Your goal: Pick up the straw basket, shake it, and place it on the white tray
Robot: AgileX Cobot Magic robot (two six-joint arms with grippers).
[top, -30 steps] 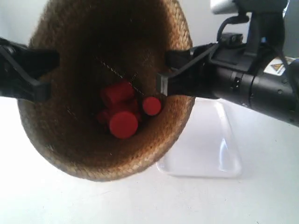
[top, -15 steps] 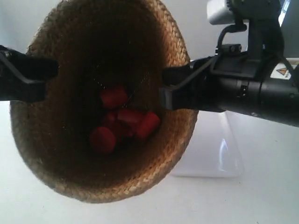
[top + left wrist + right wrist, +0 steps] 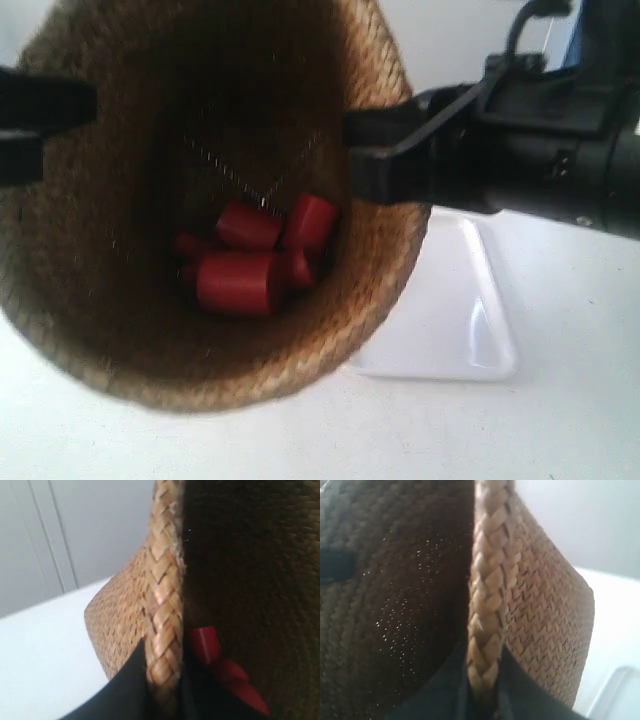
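The straw basket (image 3: 110,300) hangs in the air, tilted so that the exterior view looks into its dark inside. Several red cylinders (image 3: 240,280) lie loose at its bottom. The arm at the exterior view's left has its gripper (image 3: 40,125) on the rim, and the gripper (image 3: 365,165) of the arm at the exterior view's right is on the opposite rim. My left gripper (image 3: 162,680) is shut on the braided rim (image 3: 162,605). My right gripper (image 3: 482,680) is shut on the rim (image 3: 487,595) too. The white tray (image 3: 460,320) lies on the table below, partly hidden by the basket.
The table top (image 3: 560,430) is white and bare around the tray. A pale wall (image 3: 90,535) stands behind. A corner of the tray (image 3: 620,690) shows past the basket's outer wall in the right wrist view.
The basket has swung toward the exterior view's left and looms larger. The red cylinders inside have tumbled into a new heap. Both grippers have kept their hold on the rim.
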